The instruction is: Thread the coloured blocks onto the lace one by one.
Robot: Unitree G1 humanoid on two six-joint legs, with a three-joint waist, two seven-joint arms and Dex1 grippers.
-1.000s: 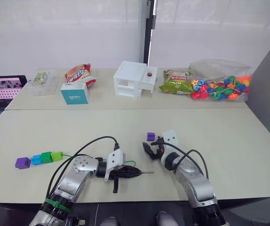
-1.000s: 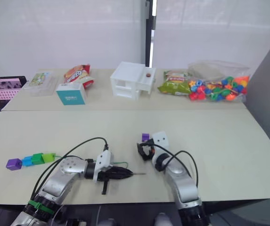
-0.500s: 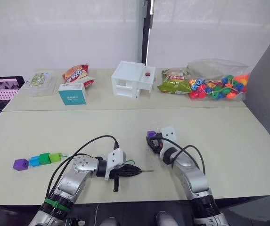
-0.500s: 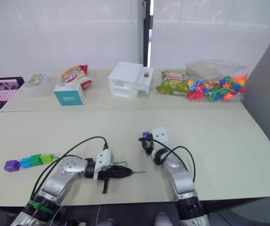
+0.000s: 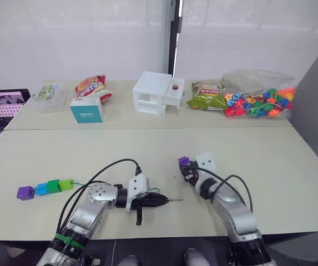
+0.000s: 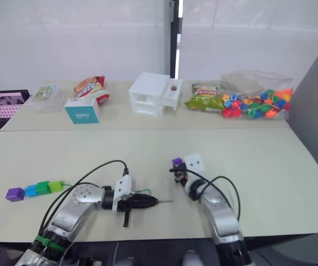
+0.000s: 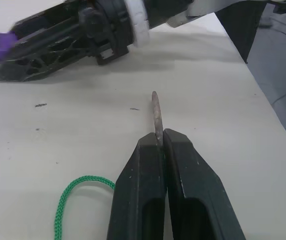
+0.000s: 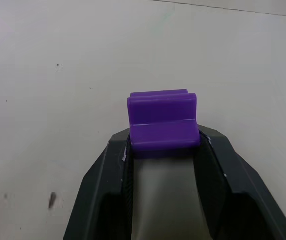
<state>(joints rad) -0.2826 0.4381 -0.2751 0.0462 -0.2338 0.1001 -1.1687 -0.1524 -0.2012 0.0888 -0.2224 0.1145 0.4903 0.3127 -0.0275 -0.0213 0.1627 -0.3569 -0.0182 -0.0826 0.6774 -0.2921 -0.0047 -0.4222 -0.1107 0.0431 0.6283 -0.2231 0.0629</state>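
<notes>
a pale tabletop [image 5: 292, 166] runs in front of a white wall, with a second table behind it carrying a white box [image 5: 159, 92], snack bags [image 5: 92, 86], a teal carton [image 5: 86, 109] and a clear bag of round beads [image 5: 258, 102]; a laptop [image 5: 2, 105] sits at the far left edge. near the front edge, left of the middle, the left gripper [image 7: 158, 141] has its two black fingers pressed together on the grey needle tip [image 7: 155, 112] of the green lace [image 7: 73, 192], the tip pointing toward the right arm. the cord loops on the tabletop beside the fingers and trails off toward the left edge, where a row of four blocks [image 5: 43, 188] lies: purple, blue, dark green, light green, touching one another. just right of the middle, the right gripper [image 8: 162, 145] pinches a purple block [image 8: 162, 123] between its fingertips, held just above the tabletop and near the needle tip but apart from it.
</notes>
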